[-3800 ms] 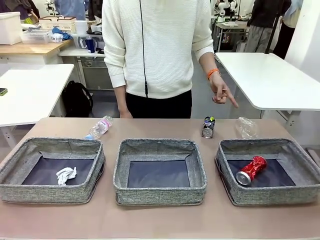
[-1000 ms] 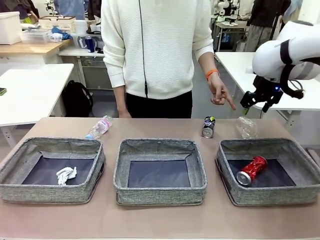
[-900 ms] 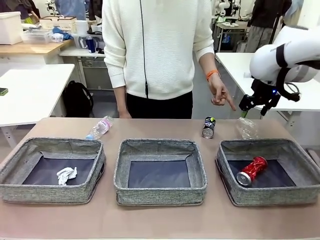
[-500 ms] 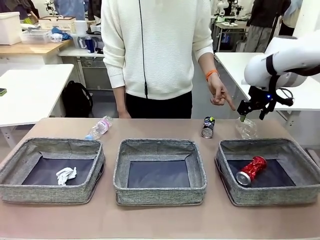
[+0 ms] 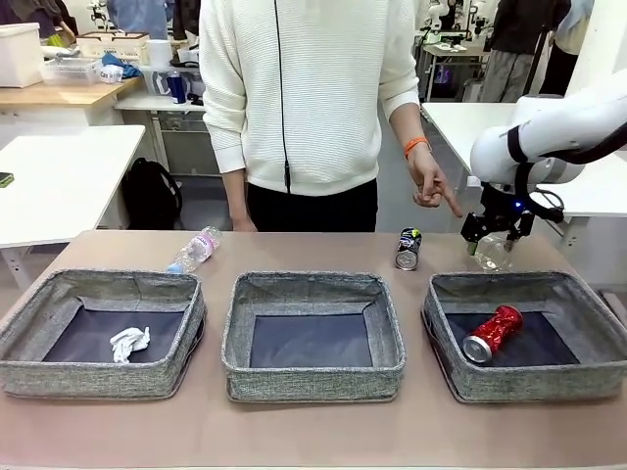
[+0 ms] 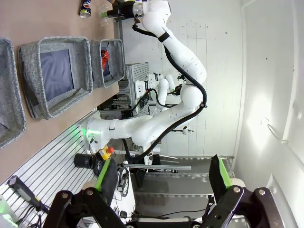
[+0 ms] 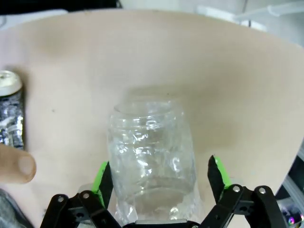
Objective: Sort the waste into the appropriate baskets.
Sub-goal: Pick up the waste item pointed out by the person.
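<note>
Table [image 5: 313,436], red can [image 5: 493,333] in right basket [image 5: 529,385]

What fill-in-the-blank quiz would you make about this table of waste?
1. The red can lies in the ____ basket.
2. The paper wad lies in the ____ basket.
3. The right hand, open, straddles the clear ____.
4. The dark can and bottle rest on the ____.
Missing words: right; left; cup; table.
</note>
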